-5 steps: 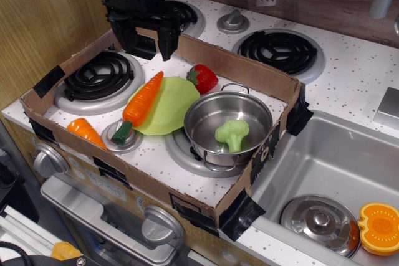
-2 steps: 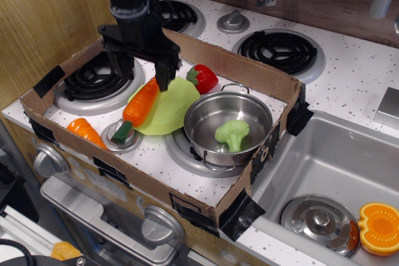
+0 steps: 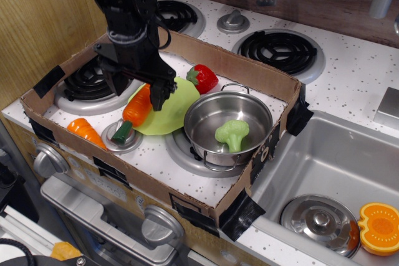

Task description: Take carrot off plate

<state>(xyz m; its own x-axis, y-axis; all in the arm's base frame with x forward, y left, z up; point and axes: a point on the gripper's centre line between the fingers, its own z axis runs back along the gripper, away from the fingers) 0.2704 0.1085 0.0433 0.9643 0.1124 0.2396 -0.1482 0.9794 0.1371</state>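
Two black fingers [image 3: 156, 96] of my gripper [image 3: 138, 90] hang spread wide, one on either side of the carrot's [image 3: 137, 108] upper end; I can't tell if they touch it. Carrot lies half on the plate [image 3: 171, 105], over its left rim, long axis diagonal: orange tip toward the back edge under the gripper, green stem end toward the front-left corner, resting on a small silver stove knob. Plate sits mid-counter inside a low cardboard wall [image 3: 243, 70]. Tight on the right: steel pot [image 3: 227, 126] touches the plate rim, strawberry [image 3: 202, 77] just behind. Left side has a black burner [image 3: 93, 82] near; a stubby orange piece [image 3: 85, 132] lies beside the knob by the front-left wall. Bare speckled counter [image 3: 156, 154] shows toward the front edge.
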